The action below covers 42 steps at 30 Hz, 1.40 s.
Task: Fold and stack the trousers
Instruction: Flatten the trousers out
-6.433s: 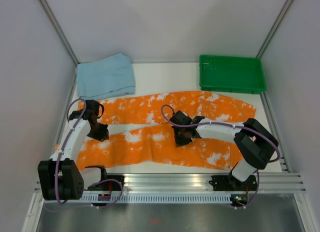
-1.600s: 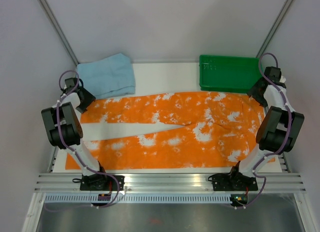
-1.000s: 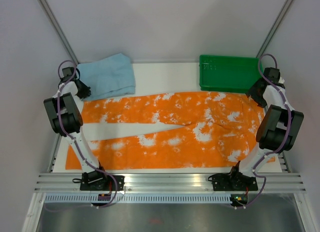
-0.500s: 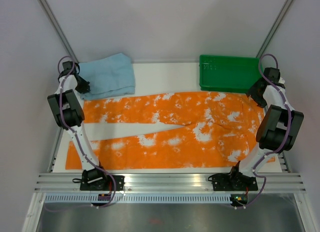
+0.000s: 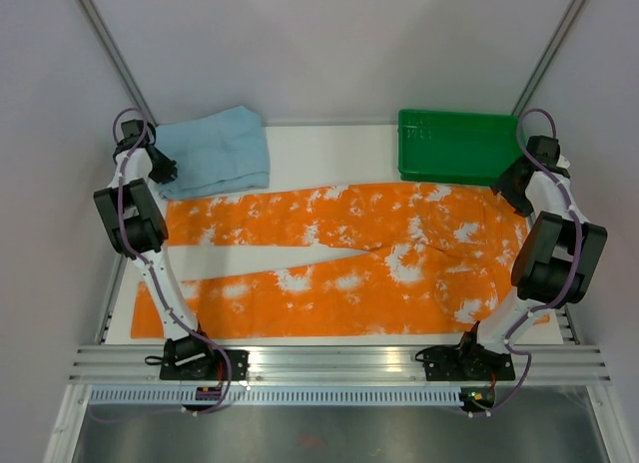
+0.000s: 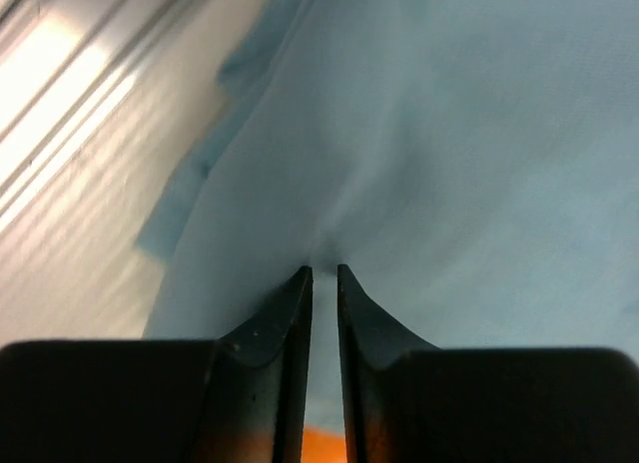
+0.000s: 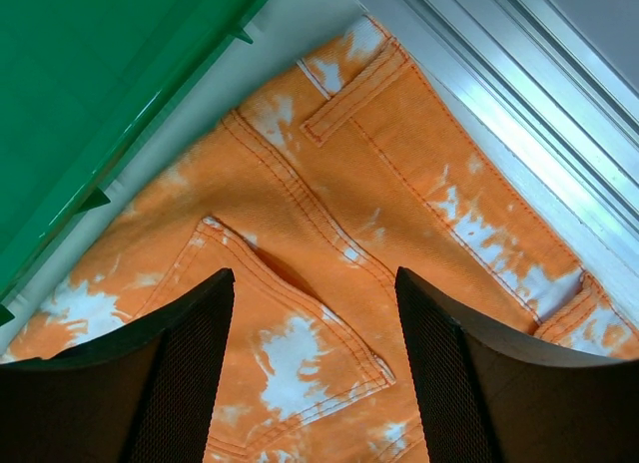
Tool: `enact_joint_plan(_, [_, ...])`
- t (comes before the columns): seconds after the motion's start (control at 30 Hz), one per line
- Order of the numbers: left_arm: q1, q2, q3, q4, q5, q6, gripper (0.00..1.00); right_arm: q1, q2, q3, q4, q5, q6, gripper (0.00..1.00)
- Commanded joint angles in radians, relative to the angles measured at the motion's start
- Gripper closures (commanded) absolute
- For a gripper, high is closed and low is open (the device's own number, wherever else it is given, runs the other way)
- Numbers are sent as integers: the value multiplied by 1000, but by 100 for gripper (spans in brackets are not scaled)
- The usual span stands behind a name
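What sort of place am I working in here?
Probably a lab robot test cell: plain white wall panels, an aluminium rail carrying the arm bases, and a white table with trousers, a blue cloth and a green tray.

I look all over — no words, numbers or signs that I can read on anything here.

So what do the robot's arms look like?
The left arm and the right arm are white tubes joined by chunky black blocks, with a thin purple cable looping along each. The left gripper and right gripper each have two black fingers; the right ones look dotted like mesh.
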Motion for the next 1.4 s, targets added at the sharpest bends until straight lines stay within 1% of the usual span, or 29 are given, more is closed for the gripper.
enact_joint_plan(0.0, [8, -194, -152, 30, 4, 36, 78, -1, -43, 3, 16, -5, 1, 27])
enact_joint_plan(0.03, [8, -280, -257, 48, -2, 27, 78, -1, -43, -1, 22, -9, 1, 27])
enact_joint_plan(0.07, [8, -322, -310, 96, -13, 14, 78, -1, -41, -4, 27, -17, 4, 27])
enact_joint_plan(0.1, [8, -399, -403, 143, -16, -3, 78, -1, -41, -10, 42, -32, 2, 27])
enact_joint_plan(0.23, [8, -494, -547, 210, -44, -26, 79, -1, -28, -17, 58, -55, 1, 27])
enact_joint_plan(0.33, [10, -502, -558, 176, -50, -39, 77, -1, -18, -27, 70, -60, -1, 27])
enact_joint_plan(0.37, [7, -494, -559, 165, -51, -39, 74, -1, -18, -30, 73, -63, -1, 27])
enact_joint_plan(0.53, [14, -489, -594, 125, -47, -24, 67, -1, -22, -37, 73, -51, -16, 27])
enact_joint_plan(0.67, [54, -492, -625, 113, -25, -17, 63, -2, -14, -34, 68, -14, -25, 24])
enact_joint_plan(0.7, [63, -494, -636, 121, 0, -16, 62, -5, -11, -33, 68, -8, -24, 24])
enact_joint_plan(0.73, [73, -495, -653, 143, 22, -11, 59, -7, -5, -32, 67, -6, -24, 23])
enact_joint_plan(0.77, [82, -491, -659, 153, 36, -8, 58, -16, 4, -30, 65, -15, -18, 18])
enact_joint_plan(0.8, [102, -488, -663, 167, 57, -2, 55, -20, 8, -29, 65, -23, -10, 17])
enact_joint_plan(0.83, [112, -476, -674, 206, 132, 16, 48, -22, 9, -29, 68, -31, -5, 17])
enact_joint_plan(0.87, [122, -469, -676, 219, 161, 19, 40, -24, 8, -30, 73, -37, -4, 14])
enact_joint_plan(0.9, [132, -462, -679, 232, 186, 26, 38, -24, 6, -33, 80, -40, -4, 12])
enact_joint_plan(0.97, [132, -442, -676, 254, 202, 49, 36, -24, 3, -33, 90, -28, -1, 9])
enact_joint_plan(1.1, [132, -419, -683, 280, 226, 73, 36, -30, 21, -41, 113, 3, -17, 7])
enact_joint_plan(1.23, [132, -405, -691, 292, 229, 105, 37, -57, 50, -60, 146, -37, -77, 6])
enact_joint_plan(1.37, [132, -391, -683, 286, 237, 127, 36, -65, 69, -95, 232, -87, -177, 5])
